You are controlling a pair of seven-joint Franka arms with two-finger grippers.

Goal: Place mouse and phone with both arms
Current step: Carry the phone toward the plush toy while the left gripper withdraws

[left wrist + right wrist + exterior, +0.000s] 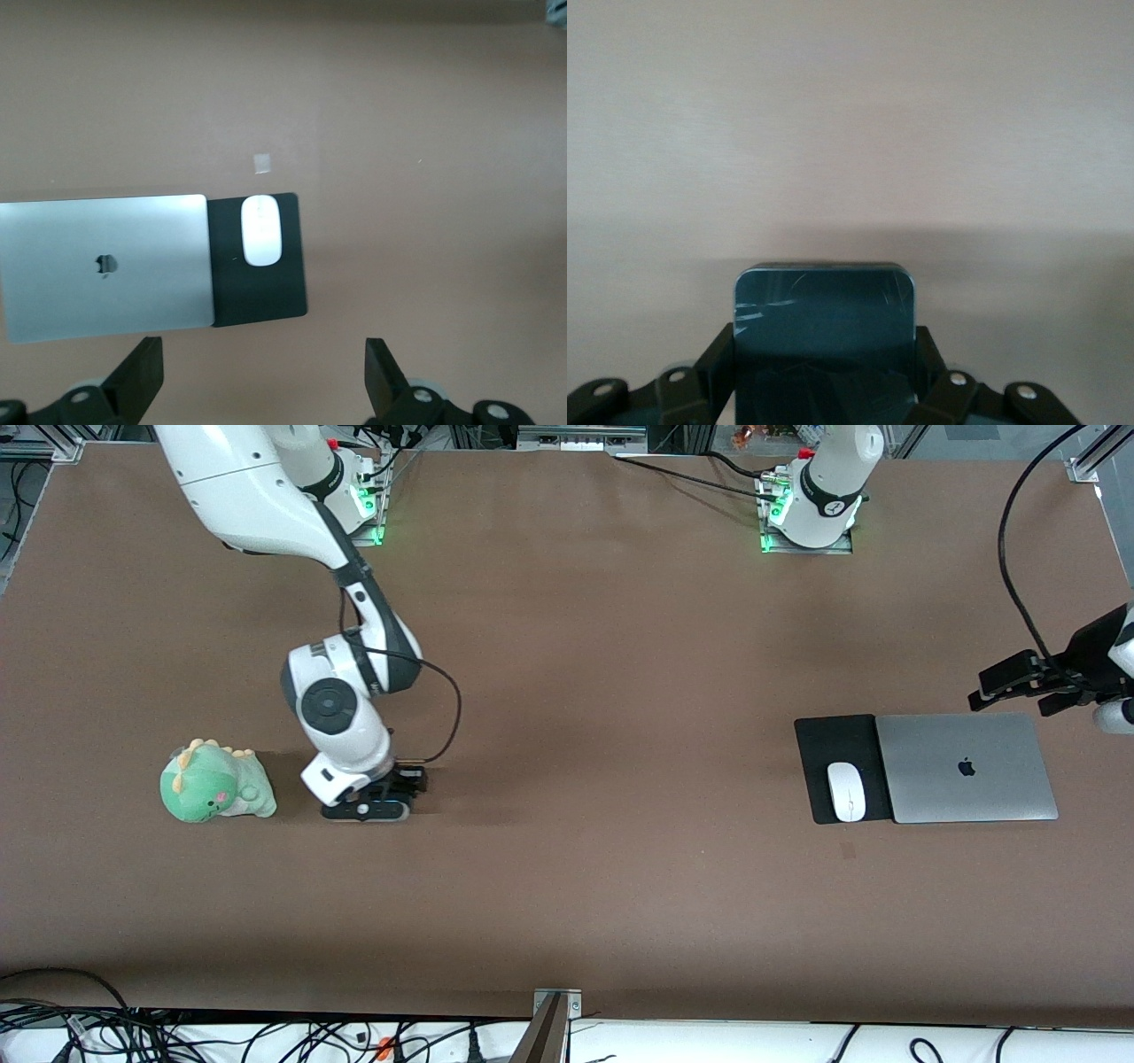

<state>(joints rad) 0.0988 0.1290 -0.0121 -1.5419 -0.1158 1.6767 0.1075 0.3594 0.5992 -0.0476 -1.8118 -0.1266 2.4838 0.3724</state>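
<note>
Taking the laptop [966, 767] as the landmark and working from the front camera outward: the mouse [847, 791] lay on the black mouse pad [837, 769] just beside the laptop, on its edge toward the right arm's end of the table. That looked like its finished working spot. Its long axis ran parallel to the laptop's shorter edges, one end toward the front camera and the other toward the robots' bases; which end was the front I could not tell.

Well away from the laptop, toward the right arm's end of the table and close beside a green plush dinosaur [215, 781], the right gripper [376, 804] was moving a little above the table [567, 886] with its fingers clamped across the phone [824, 310]. The dark slab was still being carried above the surface, probably so it could be released there.

The left gripper [1019, 691] hung over the table beside the laptop, its fingers [137, 372] spread wide and empty, still moving.
</note>
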